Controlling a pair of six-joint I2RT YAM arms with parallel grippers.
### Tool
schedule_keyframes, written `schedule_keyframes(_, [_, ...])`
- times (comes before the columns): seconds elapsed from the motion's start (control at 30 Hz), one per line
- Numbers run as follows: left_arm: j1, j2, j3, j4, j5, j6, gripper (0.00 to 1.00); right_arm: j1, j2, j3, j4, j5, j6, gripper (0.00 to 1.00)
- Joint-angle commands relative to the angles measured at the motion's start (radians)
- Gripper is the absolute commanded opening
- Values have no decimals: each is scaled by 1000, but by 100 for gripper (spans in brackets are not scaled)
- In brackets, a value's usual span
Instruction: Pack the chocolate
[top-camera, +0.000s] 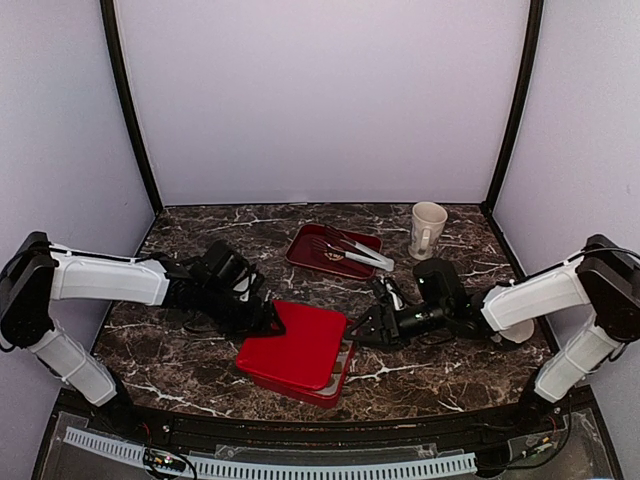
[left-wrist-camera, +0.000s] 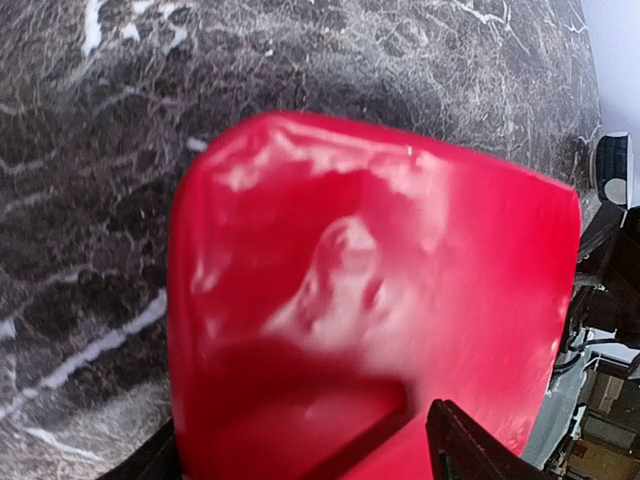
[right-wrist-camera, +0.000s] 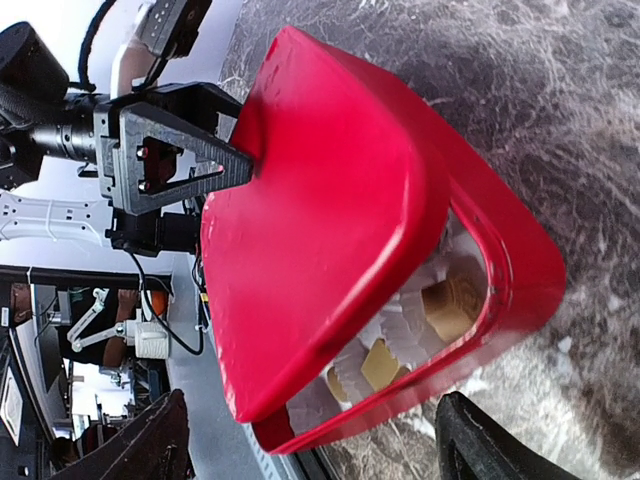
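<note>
A red box base sits at the table's front centre, with its red lid lying askew and tilted on top. In the right wrist view, tan chocolate lumps in white paper cups show through the gap between the lid and the base. My left gripper is open at the lid's left edge. The lid fills its view, with its fingertips wide apart. My right gripper is open at the box's right end, its fingers straddling that end without touching.
A dark red tray holding metal tongs lies behind the box. A cream mug stands at the back right. Black frame posts and pale walls enclose the marble table.
</note>
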Motion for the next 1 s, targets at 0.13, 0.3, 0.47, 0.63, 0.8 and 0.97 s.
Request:
schedule_keyframes(0.13, [-61, -2, -35, 25, -84, -97, 78, -4, -119, -89, -75, 20, 70, 86])
schedule_keyframes(0.3, [-77, 42, -61, 93, -33, -51, 80, -4, -148, -107, -93, 36, 88, 86])
schedule_keyframes(0.47, [-83, 75, -72, 126, 46, 36, 81, -4, -113, -118, -19, 26, 147, 85])
schedule_keyframes(0.63, [-100, 84, -92, 161, 68, -27, 83, -4, -26, -96, 106, 13, 216, 85])
schedule_keyframes(0.8, [-111, 109, -157, 255, 99, -121, 88, -3, 86, -76, 256, -19, 293, 85])
schedule_keyframes(0.97, [-123, 80, -139, 202, 52, -132, 95, 0, 143, -11, 285, -19, 315, 84])
